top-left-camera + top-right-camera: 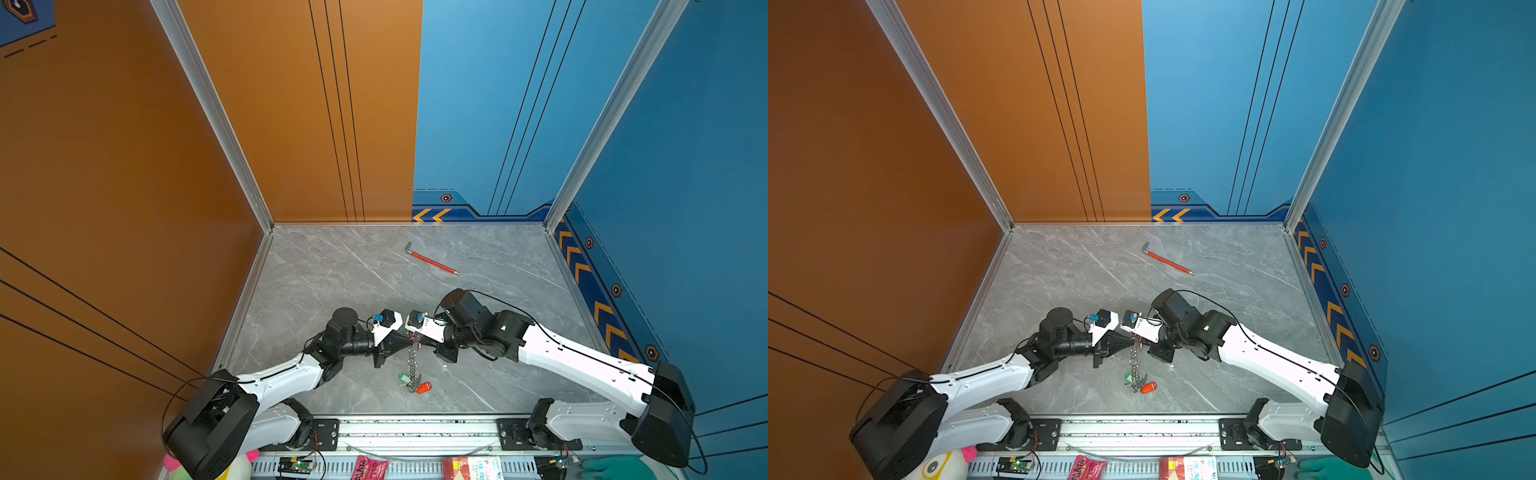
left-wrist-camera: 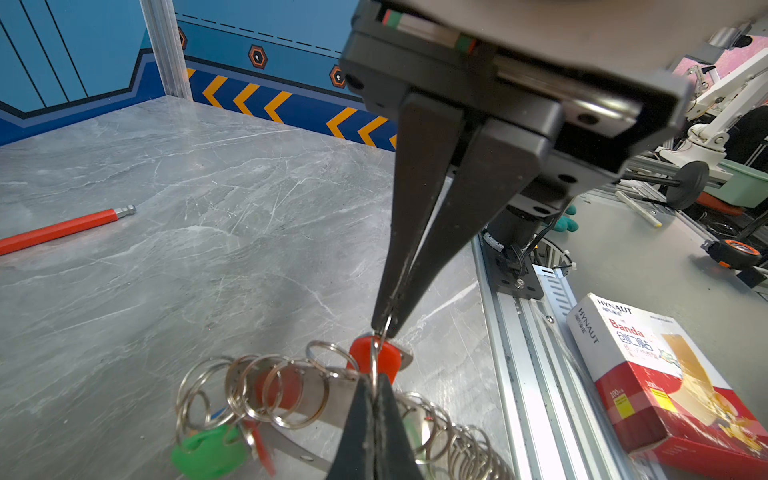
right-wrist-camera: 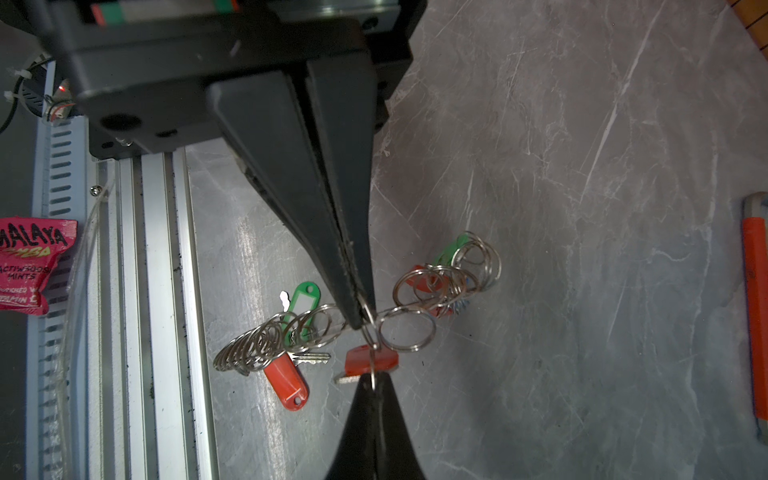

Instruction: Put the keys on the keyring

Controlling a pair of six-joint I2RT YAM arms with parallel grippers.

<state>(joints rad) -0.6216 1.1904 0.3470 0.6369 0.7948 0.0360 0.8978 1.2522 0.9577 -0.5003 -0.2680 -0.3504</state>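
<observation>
1. Holding the keyring [image 1: 412, 365] up in mid-air over the near middle of the table [image 1: 332, 270], with the chain of linked silver rings drooping down and nearward onto the marble. Lifting it this way is probably meant to free one ring from the bunch for threading.
2. Dangling an orange-tagged key [image 3: 370, 359] clear of the table, right where the two tips are meeting.
3. Clamping the right gripper [image 3: 360, 322], jaws pressed together, on one small ring of the keyring's chain, apparently anchoring that ring in place.
4. Clamping the left gripper [image 2: 385, 328] too, jaws together on a thin split ring. This is seemingly the key's own ring, held almost tip to tip with the right one.
5. Judging the step in hand as working the key's ring onto the chain ring; not being able to tell whether the two are already linked.
6. Noting a green-tagged key [image 1: 402, 378] and a second orange-tagged key [image 1: 424, 388] lying on the table at the near end of the chain, seemingly hooked on already.
7. Noting the red-sleeved hex wrench [image 1: 432, 262] lying well apart, far and right of centre, out of the working space.
8. Expecting trouble from the thin wire: risking a slip from the narrow tips or a tangle among neighbouring rings.
</observation>
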